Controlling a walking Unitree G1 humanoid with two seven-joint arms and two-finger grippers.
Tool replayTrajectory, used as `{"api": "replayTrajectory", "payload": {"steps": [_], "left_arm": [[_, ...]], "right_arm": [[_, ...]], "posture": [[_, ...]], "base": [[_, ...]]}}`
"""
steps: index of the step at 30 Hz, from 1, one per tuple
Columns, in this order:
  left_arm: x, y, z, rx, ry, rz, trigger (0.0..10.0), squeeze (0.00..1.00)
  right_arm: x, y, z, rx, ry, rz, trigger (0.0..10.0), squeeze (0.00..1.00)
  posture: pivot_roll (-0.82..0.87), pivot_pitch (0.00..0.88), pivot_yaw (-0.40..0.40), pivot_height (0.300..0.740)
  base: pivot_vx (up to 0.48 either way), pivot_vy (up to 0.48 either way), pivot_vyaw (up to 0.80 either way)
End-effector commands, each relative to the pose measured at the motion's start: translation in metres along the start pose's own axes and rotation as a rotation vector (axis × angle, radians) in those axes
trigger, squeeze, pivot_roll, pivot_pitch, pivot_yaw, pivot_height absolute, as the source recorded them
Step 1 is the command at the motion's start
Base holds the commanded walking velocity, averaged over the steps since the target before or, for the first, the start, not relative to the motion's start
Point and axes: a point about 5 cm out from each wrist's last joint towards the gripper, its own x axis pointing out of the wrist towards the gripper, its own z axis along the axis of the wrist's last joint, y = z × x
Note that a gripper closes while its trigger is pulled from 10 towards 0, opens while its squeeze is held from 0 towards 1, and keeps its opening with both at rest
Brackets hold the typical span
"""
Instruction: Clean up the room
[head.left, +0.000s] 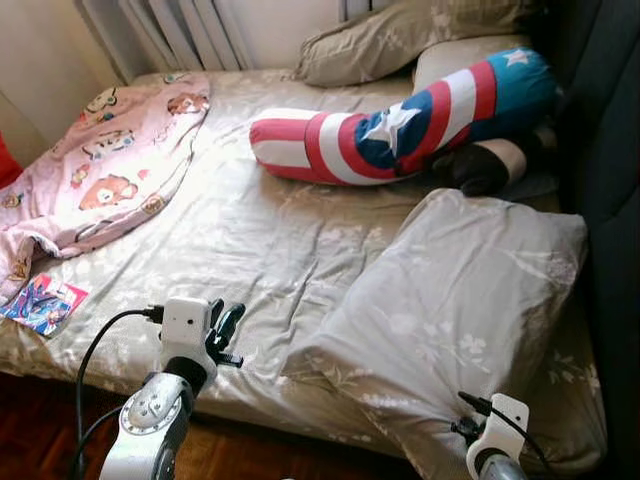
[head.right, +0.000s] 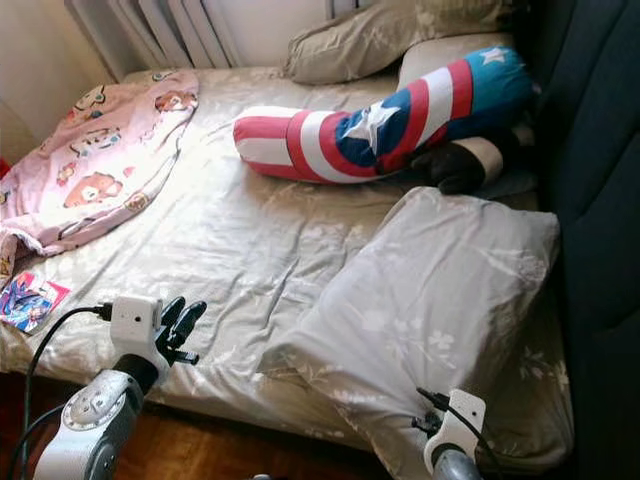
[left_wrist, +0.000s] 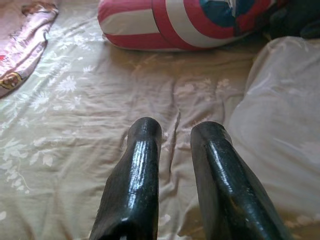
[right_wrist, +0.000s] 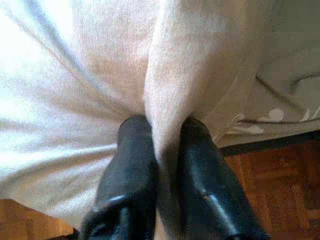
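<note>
A large grey floral pillow (head.left: 460, 300) lies askew on the bed's near right corner, overhanging the edge. My right gripper (right_wrist: 162, 125) is shut on a fold of its cover at the near corner; its wrist (head.left: 495, 430) shows below the pillow. My left gripper (left_wrist: 177, 132) hovers over the bedsheet (head.left: 250, 240) near the front edge, left of the pillow, its fingers (head.left: 225, 325) slightly open with nothing between them. A red, white and blue star bolster (head.left: 400, 120) lies across the far half. A pink bear-print blanket (head.left: 100, 170) is crumpled at the left.
A colourful comic book (head.left: 42, 303) rests on the near left corner. Two more grey pillows (head.left: 400, 35) lie at the head, with a dark object (head.left: 485, 165) beside the bolster. A dark upholstered panel (head.left: 610, 150) borders the right side. Wooden floor (head.left: 250, 460) runs below the bed edge.
</note>
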Motion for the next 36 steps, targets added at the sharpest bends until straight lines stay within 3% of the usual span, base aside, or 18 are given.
{"api": "replayTrajectory", "payload": {"steps": [1,9,10,16,21,26,33,34,36], "left_arm": [[0.0,0.007,-0.005,0.012,0.011,0.035,10.0,0.0],[0.015,0.004,-0.006,-0.007,-0.019,0.048,10.0,0.0],[0.018,0.004,-0.006,-0.008,-0.023,0.048,10.0,0.0],[0.022,0.006,-0.007,-0.009,-0.04,0.056,10.0,0.0],[0.023,0.007,-0.01,-0.012,-0.044,0.061,10.0,0.0],[0.026,0.004,-0.011,-0.014,-0.053,0.055,10.0,0.0],[0.028,0.005,-0.012,-0.013,-0.058,0.058,10.0,0.0],[0.027,0.005,-0.012,-0.012,-0.056,0.058,10.0,0.0],[0.027,0.005,-0.014,-0.011,-0.054,0.058,10.0,0.0]], "right_arm": [[0.001,-0.008,0.004,-0.008,-0.006,-0.035,0.0,0.0],[0.001,-0.042,0.034,-0.039,-0.109,-0.181,0.0,0.0],[0.0,-0.053,0.042,-0.033,-0.138,-0.235,0.0,0.0],[-0.009,-0.09,0.063,-0.072,-0.223,-0.397,0.0,0.0],[-0.016,-0.108,0.076,-0.104,-0.278,-0.502,0.0,0.0],[-0.021,-0.121,0.089,-0.119,-0.318,-0.581,0.0,0.0],[-0.016,-0.112,0.089,-0.141,-0.297,-0.558,0.0,0.0],[-0.015,-0.109,0.088,-0.137,-0.292,-0.547,10.0,0.0],[-0.013,-0.104,0.085,-0.127,-0.282,-0.522,10.0,0.0]], "posture": [[0.09,0.041,0.11,0.732],[0.03,0.0,0.094,0.732],[0.02,0.0,0.09,0.732],[0.0,0.0,0.081,0.732],[-0.02,0.0,0.079,0.732],[-0.03,0.0,0.078,0.732],[-0.02,0.0,0.075,0.732],[-0.02,0.0,0.075,0.732],[-0.02,0.0,0.076,0.732]], "base": [[0.0,0.0,0.0],[0.0,0.0,0.0],[0.0,0.0,0.0],[0.0,0.0,0.0],[0.0,0.0,0.0],[0.0,0.0,0.0],[0.0,0.0,0.0],[0.0,0.0,0.0],[0.0,0.0,0.0]]}}
